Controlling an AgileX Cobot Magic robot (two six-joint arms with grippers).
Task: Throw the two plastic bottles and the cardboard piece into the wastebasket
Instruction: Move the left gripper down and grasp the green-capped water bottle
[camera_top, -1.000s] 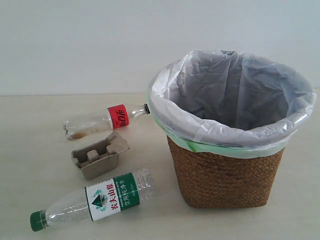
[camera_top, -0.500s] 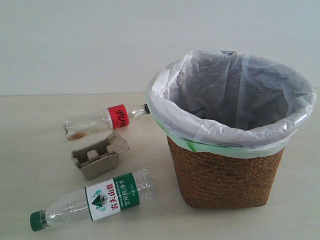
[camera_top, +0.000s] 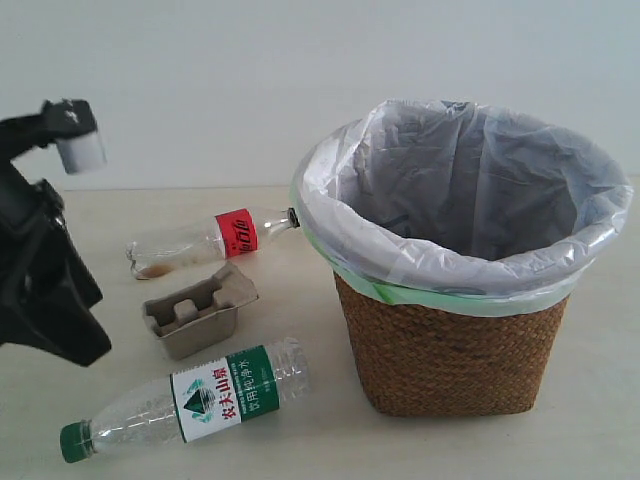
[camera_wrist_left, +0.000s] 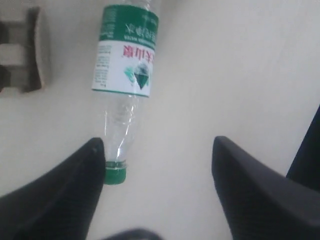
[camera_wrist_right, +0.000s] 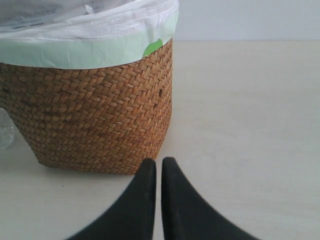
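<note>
The bottle with the green cap and green-white label (camera_top: 200, 400) lies on its side near the table's front, cap to the left. The slimmer red-label bottle (camera_top: 210, 240) lies further back, its black cap touching the wastebasket (camera_top: 455, 350), a wicker basket with a white liner. Between the bottles sits the grey-brown cardboard piece (camera_top: 198, 312). My left gripper (camera_wrist_left: 158, 144) hangs open above the table, and the green cap (camera_wrist_left: 115, 175) shows beside one finger. My left arm (camera_top: 45, 290) is at the left edge. My right gripper (camera_wrist_right: 158, 162) is shut on nothing, above the table beside the wastebasket (camera_wrist_right: 95, 115).
The pale tabletop (camera_top: 600, 400) runs back to a plain white wall. The basket's liner bag (camera_top: 470, 190) stands wide open and shows nothing inside. The cardboard piece (camera_wrist_left: 25, 50) shows at the edge of the left wrist view.
My left arm has come into the exterior view from the left edge. The bottles, the cardboard piece and the wastebasket have not moved.
</note>
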